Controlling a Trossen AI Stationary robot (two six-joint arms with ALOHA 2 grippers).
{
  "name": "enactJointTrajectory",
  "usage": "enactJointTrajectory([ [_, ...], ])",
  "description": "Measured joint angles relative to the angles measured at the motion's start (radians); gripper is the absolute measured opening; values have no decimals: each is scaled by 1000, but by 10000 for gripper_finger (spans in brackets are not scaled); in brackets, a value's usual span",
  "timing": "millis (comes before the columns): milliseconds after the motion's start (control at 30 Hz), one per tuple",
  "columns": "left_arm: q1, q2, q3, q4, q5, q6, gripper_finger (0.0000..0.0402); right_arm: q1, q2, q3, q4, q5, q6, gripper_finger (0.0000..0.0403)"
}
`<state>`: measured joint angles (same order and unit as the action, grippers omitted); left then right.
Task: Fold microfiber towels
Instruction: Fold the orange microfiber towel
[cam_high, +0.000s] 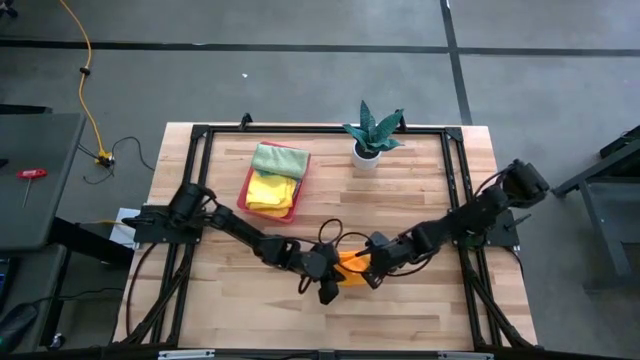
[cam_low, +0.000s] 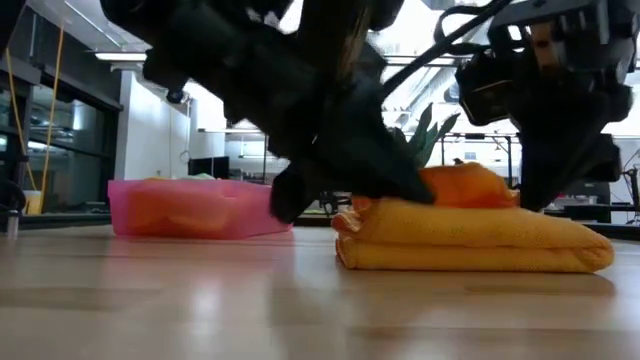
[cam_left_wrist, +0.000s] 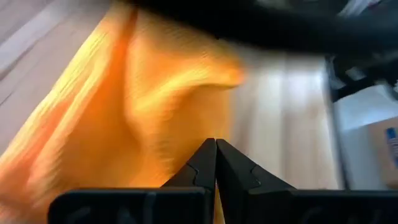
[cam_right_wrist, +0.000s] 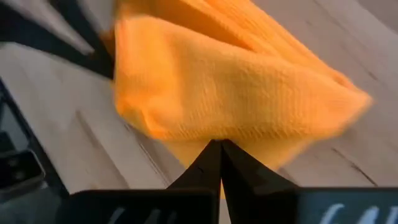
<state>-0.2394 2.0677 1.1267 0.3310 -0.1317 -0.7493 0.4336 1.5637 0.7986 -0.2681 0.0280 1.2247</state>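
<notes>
1. While both arms are bent inward over the wooden table (cam_high: 420, 290), the orange towel (cam_high: 351, 266) is seen lying folded just toward six o'clock from the table's centre; it is flanked by the left gripper (cam_high: 327, 287) at its eight o'clock and the right gripper (cam_high: 372, 272) at its three o'clock.
2. In the left wrist view, the left gripper (cam_left_wrist: 216, 163) is shown with its fingers pressed tip to tip against the towel (cam_left_wrist: 124, 112); whether cloth is pinched between them cannot be told.
3. In the right wrist view, the right gripper (cam_right_wrist: 219, 163) is likewise clenched, its tips met at the edge of the towel (cam_right_wrist: 230, 87), whose fold is raised above the boards; a grasp on the cloth cannot be confirmed.
4. In the low view, the towel (cam_low: 470, 235) is seen as a thick layered bundle resting on the table, with a hump of cloth risen on top.
5. A pink tray (cam_high: 252, 185) is placed toward ten o'clock from the table's centre; a light green towel (cam_high: 280, 159) and a yellow towel (cam_high: 272, 190) are laid in it.
6. A potted plant (cam_high: 371, 134) is stood near the table's twelve o'clock edge.
</notes>
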Motion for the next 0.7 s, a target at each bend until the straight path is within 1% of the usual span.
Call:
enactJointTrajectory([
  [233, -3, 22, -5, -24, 20, -8, 0, -53, 7, 0, 47, 69, -2, 0],
  [467, -5, 23, -4, -59, 22, -7, 0, -154, 6, 0, 84, 154, -3, 0],
  [600, -5, 23, -4, -66, 22, -7, 0, -213, -1, 0, 84, 160, -63, 0],
  [700, -5, 23, -3, -71, 23, -7, 0, -242, -39, 0, 66, 164, -126, 0],
])
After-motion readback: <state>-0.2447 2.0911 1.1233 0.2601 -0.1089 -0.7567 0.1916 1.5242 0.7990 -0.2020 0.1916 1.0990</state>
